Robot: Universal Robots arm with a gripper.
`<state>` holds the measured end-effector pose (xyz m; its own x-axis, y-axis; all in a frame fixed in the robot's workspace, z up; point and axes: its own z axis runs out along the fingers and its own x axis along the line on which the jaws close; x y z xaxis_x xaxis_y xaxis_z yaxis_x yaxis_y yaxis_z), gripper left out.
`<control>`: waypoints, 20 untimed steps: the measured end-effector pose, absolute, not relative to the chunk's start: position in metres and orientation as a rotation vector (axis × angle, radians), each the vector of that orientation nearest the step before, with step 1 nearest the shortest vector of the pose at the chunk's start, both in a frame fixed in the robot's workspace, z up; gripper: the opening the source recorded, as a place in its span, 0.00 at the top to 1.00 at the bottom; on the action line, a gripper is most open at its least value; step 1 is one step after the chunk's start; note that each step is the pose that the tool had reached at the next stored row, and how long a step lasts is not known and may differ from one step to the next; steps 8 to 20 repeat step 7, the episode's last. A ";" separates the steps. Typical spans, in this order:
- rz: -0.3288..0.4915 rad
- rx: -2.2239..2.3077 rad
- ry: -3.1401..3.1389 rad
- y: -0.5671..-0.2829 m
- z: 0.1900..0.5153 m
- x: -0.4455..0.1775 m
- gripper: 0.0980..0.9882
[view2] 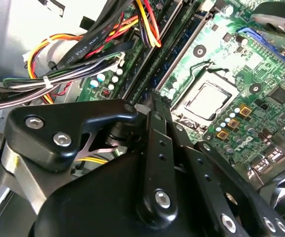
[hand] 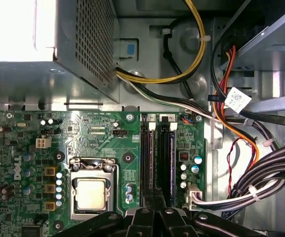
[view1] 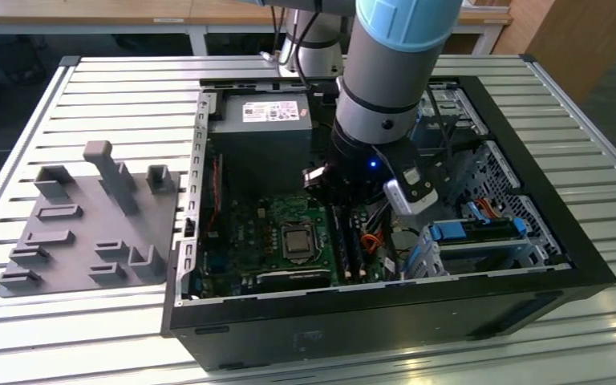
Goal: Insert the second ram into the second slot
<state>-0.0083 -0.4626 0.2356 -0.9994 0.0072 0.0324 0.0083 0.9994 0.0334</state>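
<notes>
Black linkage-finger gripper low over green motherboard inside open black computer case. Fingers closed together, tips directly above memory slots. Second ram, long thin dark-chipped stick, sits in slot just beyond fingertips, beside neighbouring stick; long axis runs straight away from gripper toward grey metal power supply box. Silver processor nearby to one side.

Bright daylight, glare on the power supply; close claw parts blur.
</notes>
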 end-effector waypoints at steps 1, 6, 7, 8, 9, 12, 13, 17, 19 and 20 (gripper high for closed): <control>-0.052 -0.012 -3.109 -0.463 0.236 -0.008 0.99; -0.052 -0.012 -3.109 -0.463 0.236 -0.008 0.99; -0.052 -0.012 -3.109 -0.463 0.236 -0.008 0.99; -0.052 -0.012 -3.109 -0.463 0.236 -0.008 0.99; -0.052 -0.012 -3.109 -0.463 0.236 -0.008 0.99; -0.052 -0.012 -3.109 -0.463 0.236 -0.008 0.99; -0.052 -0.012 -3.109 -0.463 0.236 -0.008 0.99; -0.052 -0.012 -3.109 -0.463 0.236 -0.008 0.99; -0.052 -0.012 -3.109 -0.463 0.236 -0.008 0.99; -0.052 -0.012 -3.109 -0.463 0.236 -0.008 0.99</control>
